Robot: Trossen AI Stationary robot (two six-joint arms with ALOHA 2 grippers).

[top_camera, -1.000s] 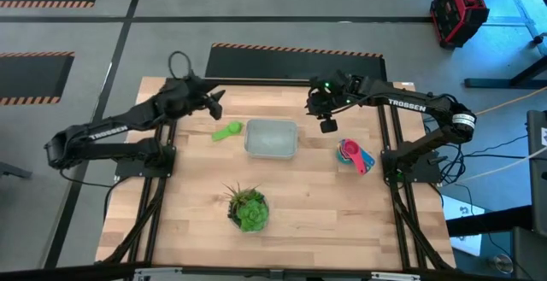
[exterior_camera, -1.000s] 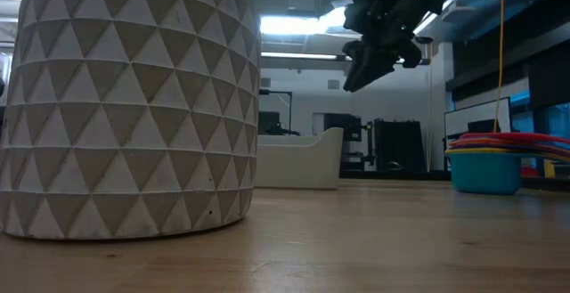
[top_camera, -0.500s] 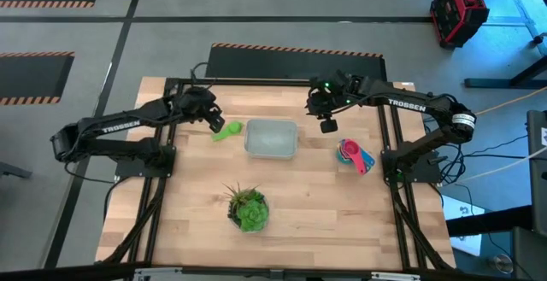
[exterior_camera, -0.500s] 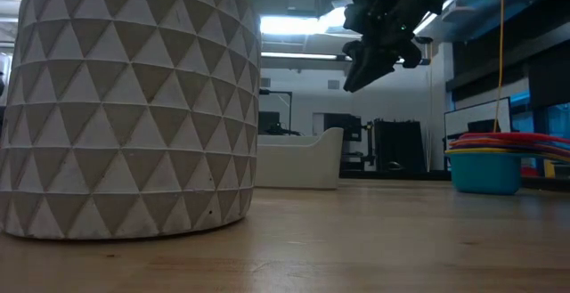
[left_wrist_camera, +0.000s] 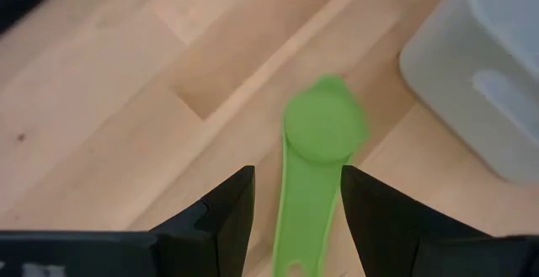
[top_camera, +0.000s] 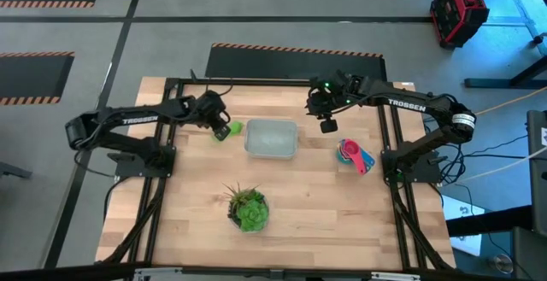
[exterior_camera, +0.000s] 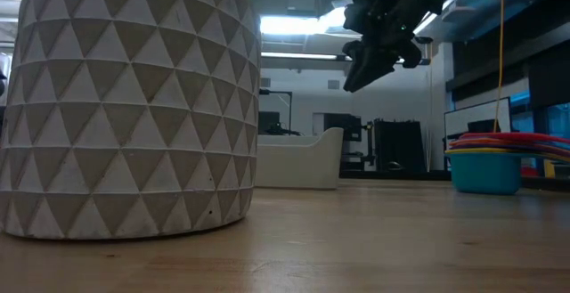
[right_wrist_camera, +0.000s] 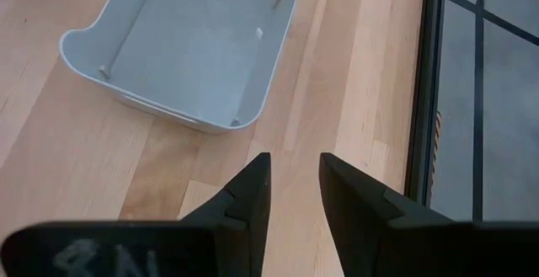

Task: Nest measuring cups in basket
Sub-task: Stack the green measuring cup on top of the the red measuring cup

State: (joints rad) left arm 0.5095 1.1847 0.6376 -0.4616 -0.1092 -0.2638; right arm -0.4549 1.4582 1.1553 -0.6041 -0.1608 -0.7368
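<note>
The green measuring cup [top_camera: 232, 130] lies flat on the table just left of the basket [top_camera: 272, 138], a pale grey-blue tub. My left gripper [top_camera: 220, 125] is open over the cup. In the left wrist view its fingers [left_wrist_camera: 296, 178] stand on either side of the green handle [left_wrist_camera: 303, 218], with the round bowl [left_wrist_camera: 323, 130] beyond them. I see no touch. The other cups sit nested in a stack [top_camera: 355, 155] right of the basket, also seen in the low view [exterior_camera: 499, 158]. My right gripper [top_camera: 328, 126] hangs above the table near the basket's far right corner, its fingers [right_wrist_camera: 295, 176] narrowly open.
A potted plant [top_camera: 248, 209] stands near the table's near edge, in front of the basket. Its white patterned pot [exterior_camera: 129, 106] fills the left of the low view. Bare wood lies between basket and cup stack. Black frame rails run along the table's sides [right_wrist_camera: 425, 83].
My left gripper has come down over the green cup until its fingers straddle the handle. The cup itself has stayed in place. The right arm has kept still.
</note>
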